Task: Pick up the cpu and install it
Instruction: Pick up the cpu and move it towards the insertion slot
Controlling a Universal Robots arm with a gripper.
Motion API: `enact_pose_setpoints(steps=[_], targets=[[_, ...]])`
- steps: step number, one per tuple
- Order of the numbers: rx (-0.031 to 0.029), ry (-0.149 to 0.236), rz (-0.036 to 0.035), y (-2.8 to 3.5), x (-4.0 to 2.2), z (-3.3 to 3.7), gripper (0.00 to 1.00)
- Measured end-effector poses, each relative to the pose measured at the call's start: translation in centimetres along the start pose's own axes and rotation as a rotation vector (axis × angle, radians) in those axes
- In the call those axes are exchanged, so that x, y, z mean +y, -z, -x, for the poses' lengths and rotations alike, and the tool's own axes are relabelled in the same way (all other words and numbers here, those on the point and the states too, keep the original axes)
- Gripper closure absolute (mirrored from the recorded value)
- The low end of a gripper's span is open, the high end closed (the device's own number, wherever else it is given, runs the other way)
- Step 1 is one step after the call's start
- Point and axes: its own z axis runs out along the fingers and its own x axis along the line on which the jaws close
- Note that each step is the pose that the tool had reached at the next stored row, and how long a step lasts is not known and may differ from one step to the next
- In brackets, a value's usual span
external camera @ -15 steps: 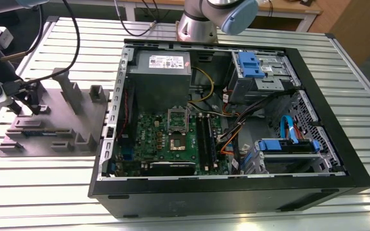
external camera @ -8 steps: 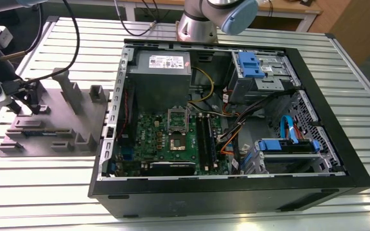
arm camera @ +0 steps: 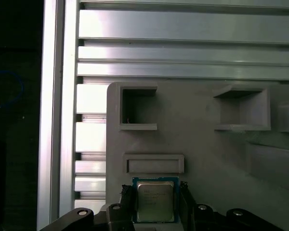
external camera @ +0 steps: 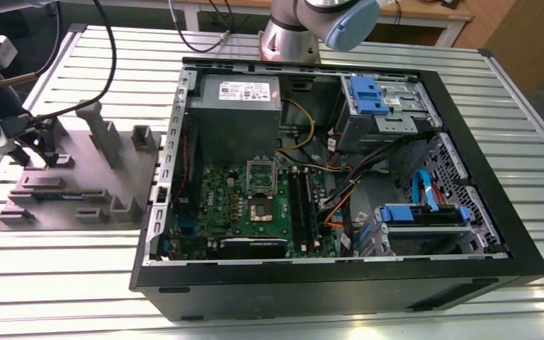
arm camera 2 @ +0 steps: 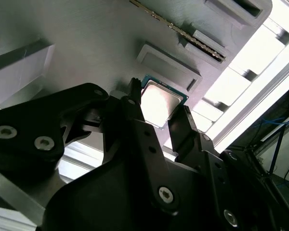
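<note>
Clamped on opposite edges of the small square silver-topped cpu (arm camera: 155,204) with the black pincer (arm camera: 155,192), over the grey moulded tray (arm camera: 207,144). Likely light, stiff, fragile: edge hold only.

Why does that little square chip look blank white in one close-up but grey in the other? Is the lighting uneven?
Second wrist view: glare washes the cpu nearly white on top. First wrist view: it reads an even grey, while the slatted table gleams. Exterior view: the computer case is dim inside, next to that bright table.
</note>
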Motion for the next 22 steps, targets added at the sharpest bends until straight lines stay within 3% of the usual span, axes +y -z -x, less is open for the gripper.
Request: enact_pose_setpoints(steps=[22], targets=[[0.0000, 0.000, 0.0000, 0.55, 0.02, 0.01, 0.53]])
